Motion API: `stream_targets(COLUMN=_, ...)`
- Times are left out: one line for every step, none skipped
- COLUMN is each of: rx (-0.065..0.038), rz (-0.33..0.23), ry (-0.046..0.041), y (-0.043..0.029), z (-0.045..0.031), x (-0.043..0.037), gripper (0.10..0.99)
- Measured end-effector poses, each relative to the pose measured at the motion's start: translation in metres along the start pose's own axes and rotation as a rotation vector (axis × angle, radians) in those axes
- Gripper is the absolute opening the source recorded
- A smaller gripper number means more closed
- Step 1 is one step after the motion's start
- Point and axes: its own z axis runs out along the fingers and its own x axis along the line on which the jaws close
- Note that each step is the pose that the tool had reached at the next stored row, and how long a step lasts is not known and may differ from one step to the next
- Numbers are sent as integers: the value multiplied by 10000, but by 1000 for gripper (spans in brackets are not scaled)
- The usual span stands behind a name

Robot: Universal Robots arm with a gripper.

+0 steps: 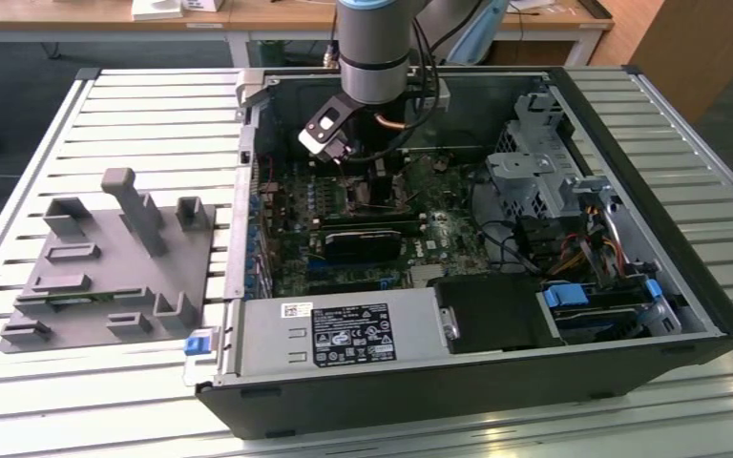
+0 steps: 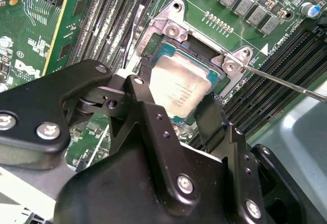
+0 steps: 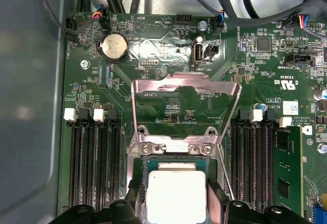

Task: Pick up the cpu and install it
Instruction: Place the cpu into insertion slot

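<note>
**CPU at the socket, retention plate not yet shut**

Pick-up: looks done, judging by where things lie. The cpu is well apart from the grey fixture on the worktop. It's down at the socket of the motherboard, inside the open PC case. The claw is open around it, w/ one finger beside each of two opposite edges. Both wrist views show the chip bracketed this way. In the exterior view the arm reaches straight down into the case, approx. mid-board.

Install: partway, as I read it.
- The cpu sits inside the socket frame, roughly level w/ it.
- Can't tell whether it is fully seated or a touch above the contacts.
- The load plate stands hinged up, away from the chip.
- The thin metal lever sticks out to the side, unlatched.
- So not done yet: plate down, lever locked.

How the cpu looks:
- Small, flat, square.
- Pale silver-grey metal lid w/ rounded corners and faint markings.
- The lid catches a lot of glare in the first wrist view.
- A thin darker green rim shows round the lid.
- No visible tilt worth noting, and the top is unobstructed.
</note>
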Motion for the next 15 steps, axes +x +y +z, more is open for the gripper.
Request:
stream_targets(rx=0, rz=1, ry=0, y=0, z=0, x=0, gripper=616)
stream_targets(rx=0, rz=0, ry=-1, y=0, z=0, x=0, gripper=616)
stream_targets(rx=0, rz=0, ry=0, y=0, z=0, x=0, gripper=616)
stream_targets(rx=0, rz=0, ry=0, y=0, z=0, x=1, gripper=616)
stream_targets(rx=0, rz=0, ry=0, y=0, z=0, x=1, gripper=616)
stream_targets(rx=1, rz=0, ry=-1, y=0, z=0, x=1, gripper=616)
stream_targets(rx=0, rz=0, ry=0, y=0, z=-1, x=1, gripper=616)
stream_targets(rx=3, rz=0, ry=-3, y=0, z=-6, x=1, gripper=616)
stream_targets(rx=1, rz=0, ry=-2, y=1, z=-13, x=1, gripper=616)
stream_targets(rx=0, rz=1, ry=0, y=1, z=-20, x=0, gripper=616)
stream_targets(rx=1, rz=0, ry=-1, y=2, z=-28, x=0, gripper=616)
stream_targets(rx=0, rz=0, ry=-1, y=2, z=-38, x=0, gripper=616)
stream_targets(rx=0, rz=0, ry=0, y=3, z=-51, x=-1, gripper=616)
stream_targets(rx=-1, rz=1, ry=1, y=4, z=-65, x=-1, gripper=616)
stream_targets(rx=0, rz=1, ry=0, y=5, z=-83, x=-1, gripper=616)
